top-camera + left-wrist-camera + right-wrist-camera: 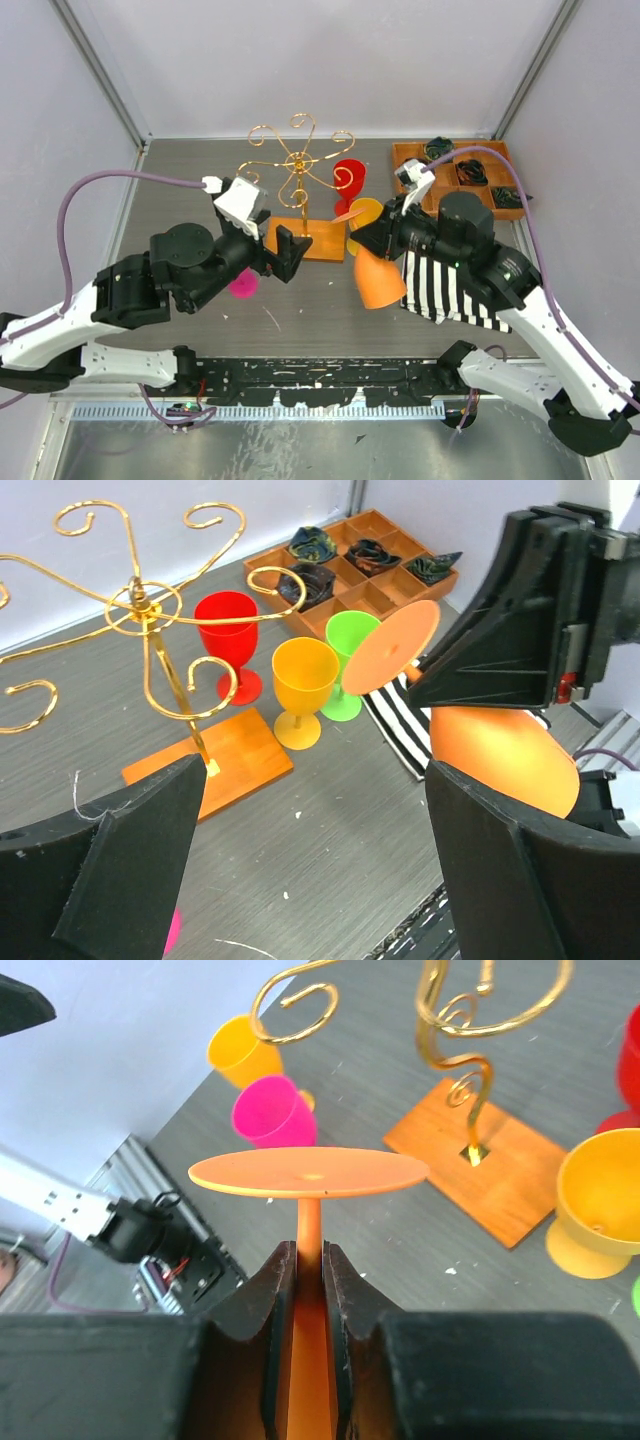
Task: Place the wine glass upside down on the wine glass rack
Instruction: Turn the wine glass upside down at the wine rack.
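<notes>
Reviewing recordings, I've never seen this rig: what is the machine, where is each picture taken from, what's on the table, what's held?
Two robot arms sit at the near edge of a table. One picture looks down from above; the other two come from a camera on each wrist. The right gripper is shut on the stem of an orange wine glass. The left gripper is open, empty. On the table stand a gold wire rack, a red glass, a yellow glass, a green glass and a pink glass, beside a striped cloth and a wooden tray.
</notes>
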